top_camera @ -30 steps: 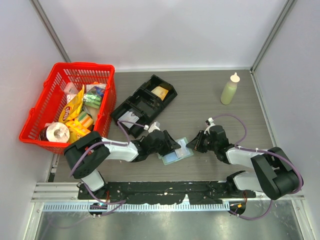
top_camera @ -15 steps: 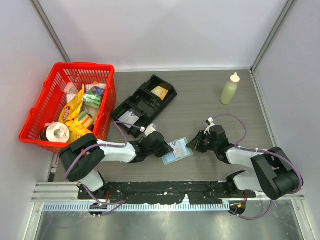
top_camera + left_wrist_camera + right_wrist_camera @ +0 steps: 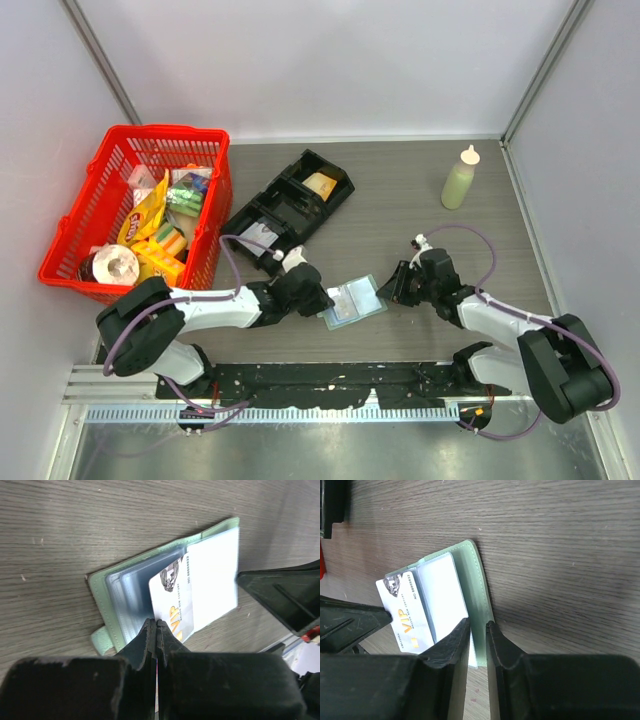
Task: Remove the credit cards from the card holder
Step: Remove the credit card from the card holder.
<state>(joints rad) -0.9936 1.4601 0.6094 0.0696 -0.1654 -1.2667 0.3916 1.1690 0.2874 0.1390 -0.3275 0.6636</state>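
We see the flat, pale green folding card holder point(image 3: 358, 303) lying open on the grey wood-grain table point(image 3: 400, 200), just nearer the arm bases than the black multi-compartment plastic tray point(image 3: 290, 200). 1 thin, near-white plastic card point(image 3: 172, 607) with gold VIP lettering sticks partway out of a clear sleeve point(image 3: 127, 597), on the holder's side nearer the tray.

The left gripper point(image 3: 156, 625) has its 2 fingers pressed together at the middle of that card's free long edge. The right gripper point(image 3: 476, 630) sits at the holder's side away from the tray, its fingers slightly open at the green cover's edge.

The card's long axis runs roughly across the line from 1 gripper to the other. We think the coming move is for the right gripper to move in toward the holder and close. A skewed pull could jam the card in its sleeve or drag the holder. We cannot tell whether other sleeves hold more cards.
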